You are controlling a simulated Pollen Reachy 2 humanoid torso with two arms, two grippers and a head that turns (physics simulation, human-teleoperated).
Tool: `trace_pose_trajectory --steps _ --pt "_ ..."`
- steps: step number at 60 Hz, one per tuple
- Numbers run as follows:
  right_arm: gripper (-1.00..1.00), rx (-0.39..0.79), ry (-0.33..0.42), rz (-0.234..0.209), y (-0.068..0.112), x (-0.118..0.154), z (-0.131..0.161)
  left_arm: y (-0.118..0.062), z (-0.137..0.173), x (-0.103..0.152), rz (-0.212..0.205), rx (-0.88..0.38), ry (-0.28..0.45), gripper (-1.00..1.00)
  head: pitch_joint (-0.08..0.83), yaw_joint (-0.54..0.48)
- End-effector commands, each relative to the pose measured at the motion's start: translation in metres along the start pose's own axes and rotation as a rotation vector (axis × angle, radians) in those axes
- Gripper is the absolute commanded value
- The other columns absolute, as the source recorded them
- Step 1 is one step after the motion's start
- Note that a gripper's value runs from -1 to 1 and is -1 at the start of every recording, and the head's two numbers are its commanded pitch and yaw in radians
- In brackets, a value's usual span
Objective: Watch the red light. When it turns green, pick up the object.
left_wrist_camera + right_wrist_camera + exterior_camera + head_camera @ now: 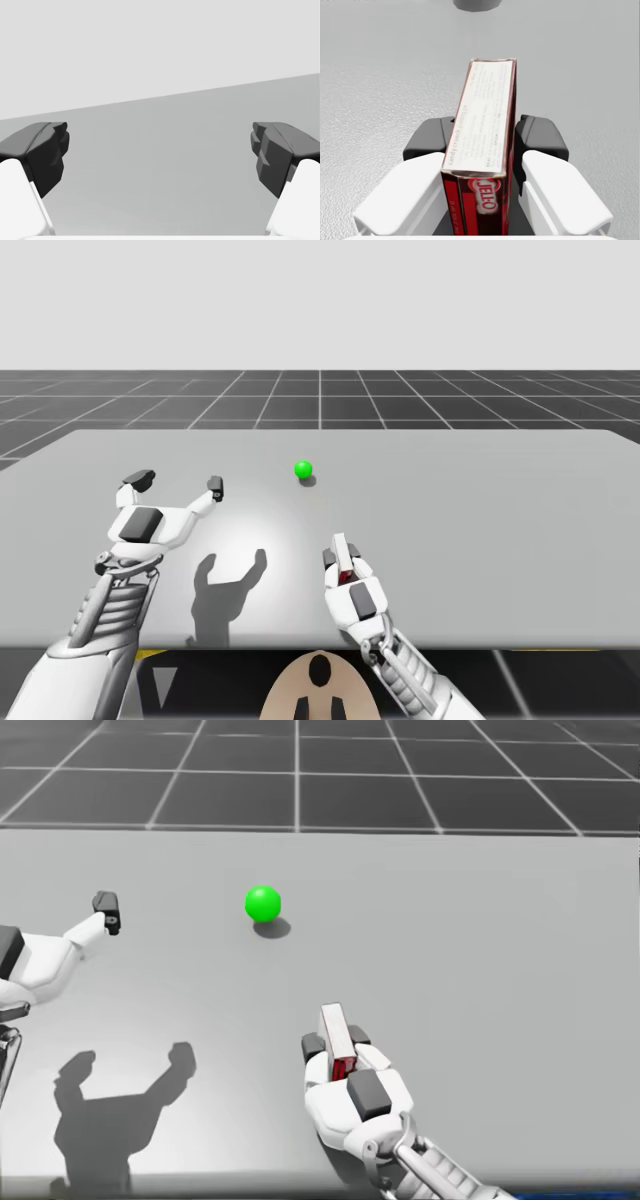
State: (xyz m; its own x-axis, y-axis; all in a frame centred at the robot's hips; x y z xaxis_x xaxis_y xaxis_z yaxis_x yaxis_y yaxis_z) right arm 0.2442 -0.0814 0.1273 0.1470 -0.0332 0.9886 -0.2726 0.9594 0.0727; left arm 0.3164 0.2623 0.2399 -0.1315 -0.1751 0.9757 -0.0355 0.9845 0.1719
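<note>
The light is a small green ball point(303, 470) point(263, 903) on the grey table, far of centre. A narrow red box with a white printed side point(341, 552) point(335, 1030) point(482, 125) stands on edge between the fingers of my right gripper point(339, 558) point(331, 1045) point(485, 140), which is shut on it from both sides. The gripper sits low over the table, nearer me than the ball; I cannot tell whether the box touches the surface. My left gripper point(178, 483) point(160, 155) hovers open and empty at the left, level with the ball.
The grey table point(500, 500) spreads wide on all sides. My left arm's shadow point(228, 595) falls between the two arms. A dark round patch point(476, 4) lies ahead of the box.
</note>
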Motion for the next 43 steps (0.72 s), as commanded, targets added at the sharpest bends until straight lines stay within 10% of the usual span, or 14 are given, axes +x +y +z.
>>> trace_pose_trajectory --steps 1,19,43 --pt "0.96 0.034 -0.019 -0.150 0.045 0.007 -0.001 -0.001 0.000 -0.001 -0.005 0.003 0.003 -1.00 0.459 -0.04" --pt "0.97 0.043 -0.078 -0.157 0.043 0.028 0.008 -0.002 0.000 -0.002 -0.006 0.009 0.005 -1.00 0.309 -0.05" --pt "0.94 0.087 -0.432 -0.119 0.023 0.204 0.047 -0.001 -0.002 -0.003 -0.003 0.012 0.009 -1.00 0.280 -0.04"
